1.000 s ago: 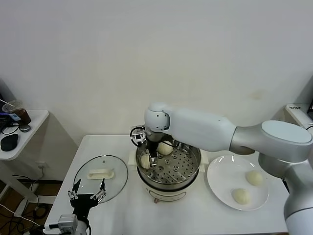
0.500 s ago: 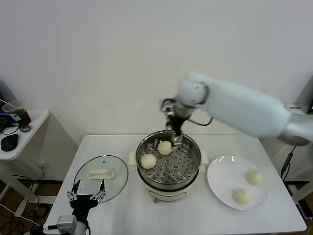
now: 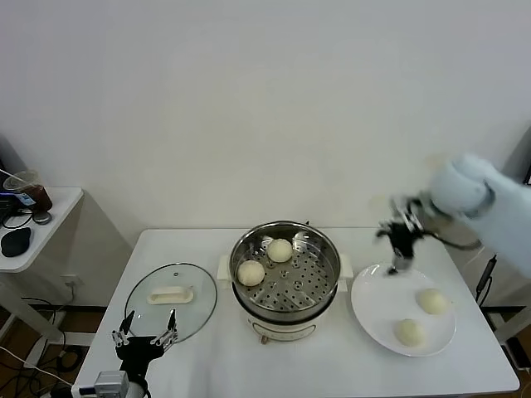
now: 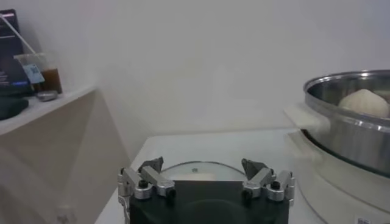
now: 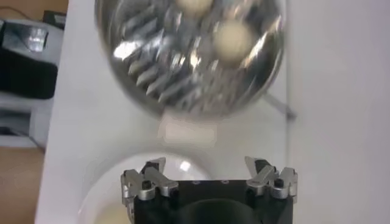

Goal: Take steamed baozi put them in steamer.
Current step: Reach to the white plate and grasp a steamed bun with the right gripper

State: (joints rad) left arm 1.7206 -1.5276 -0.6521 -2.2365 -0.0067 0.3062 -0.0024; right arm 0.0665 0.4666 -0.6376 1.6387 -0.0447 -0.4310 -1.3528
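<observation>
Apparently no writing reads on the steamer (image 3: 286, 269).

The head view looks forward and down from high up, taking in the whole white counter (image 3: 207, 348) and the wall behind it. The left wrist view sits low near the counter's left front corner, looking level across its own hand (image 4: 207, 182) toward the glass lid (image 4: 195, 167) and, close by, the steamer (image 4: 347, 128) wall. The right wrist view looks straight down from well above, past its hand (image 5: 209, 179). All three views share the steamer.
</observation>
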